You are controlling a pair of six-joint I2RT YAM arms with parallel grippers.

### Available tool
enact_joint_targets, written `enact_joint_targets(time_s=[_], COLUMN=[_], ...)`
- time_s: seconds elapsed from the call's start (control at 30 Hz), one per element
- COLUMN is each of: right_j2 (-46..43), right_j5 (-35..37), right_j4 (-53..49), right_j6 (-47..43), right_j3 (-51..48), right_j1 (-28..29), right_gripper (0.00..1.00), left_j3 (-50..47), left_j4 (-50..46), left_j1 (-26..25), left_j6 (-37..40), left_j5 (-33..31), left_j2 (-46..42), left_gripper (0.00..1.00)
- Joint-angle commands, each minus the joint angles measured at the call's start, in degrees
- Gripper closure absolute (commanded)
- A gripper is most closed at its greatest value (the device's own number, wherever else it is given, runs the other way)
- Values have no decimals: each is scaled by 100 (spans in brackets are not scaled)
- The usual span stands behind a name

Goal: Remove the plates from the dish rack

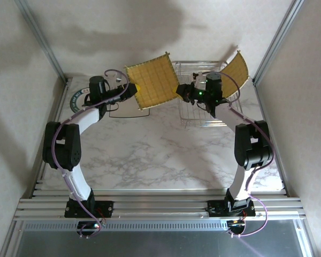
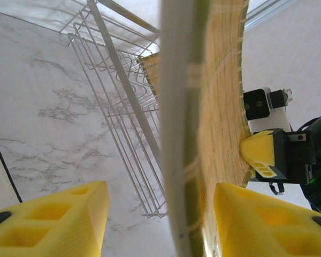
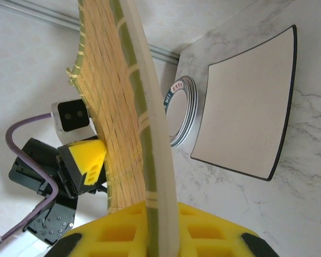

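Yellow pads of the right gripper are clamped on one edge of a mustard square plate, which is held on edge above the table, just left of the dish rack. The left gripper straddles the opposite edge with its jaws partly open: one pad is close against the lined face, the other stands off with a visible gap. The rack sits near the table's far right corner and contains a second mustard plate, leaning at its right end. Near the far left corner a white square plate lies flat, its edge beside a round plate with a patterned rim.
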Motion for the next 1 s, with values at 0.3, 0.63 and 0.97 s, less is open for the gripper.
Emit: enact_joint_targets(time_s=[0.3,0.63,0.97], right_j2=[370,562,616], right_j5=[-411,-292,141], right_j4=[113,-35,-1264], right_j6=[-111,-184,-939], right_j3=[579,784,1319], right_j1=[116,141,137], right_gripper=[100,99,17], left_j3=[249,139,-150], left_j4=[-216,208,1729], left_j1=[-4,-4,64], left_j6=[129,-202,-1428], left_j5=[169,192,-38], left_j2=[90,154,156], left_gripper=[78,100,100])
